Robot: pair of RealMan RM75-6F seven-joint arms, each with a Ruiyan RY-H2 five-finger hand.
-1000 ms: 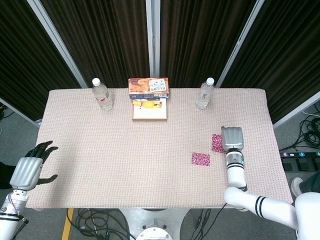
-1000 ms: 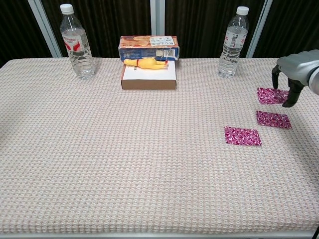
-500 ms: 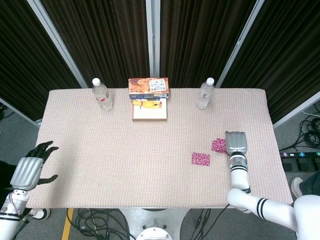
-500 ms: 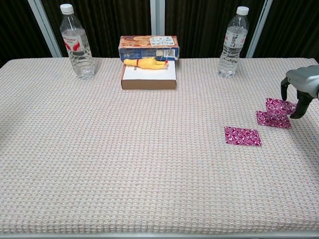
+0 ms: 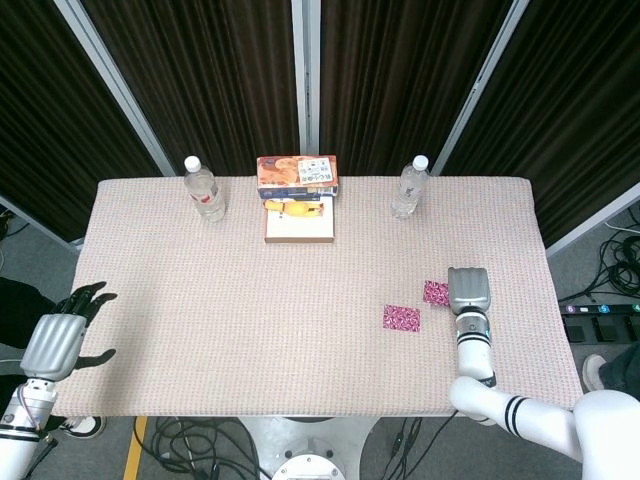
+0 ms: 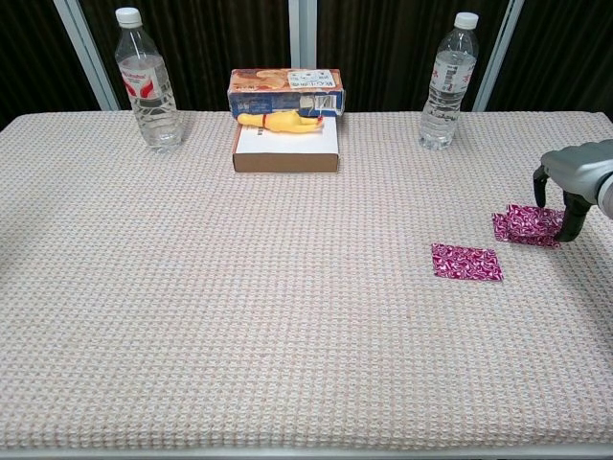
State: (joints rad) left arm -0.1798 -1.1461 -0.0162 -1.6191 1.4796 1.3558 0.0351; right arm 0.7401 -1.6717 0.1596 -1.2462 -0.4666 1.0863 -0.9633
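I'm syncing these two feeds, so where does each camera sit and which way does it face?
Head view: high above the near edge, looking steeply down on the table; shows left hand and right hand.
Chest view: low at the near edge, looking across; only the right hand shows.
Shared: right hand, red packets, bottles.

Worktop [image 6: 192,316] with pinkish woven cover carries two water bottles, left [image 6: 147,80] and right [image 6: 443,82], at the back edge, a white box [image 6: 285,149] and printed carton [image 6: 285,93] between them, and patterned magenta packets, one [image 6: 466,262] alone, others [image 6: 525,225] overlapping near right edge.
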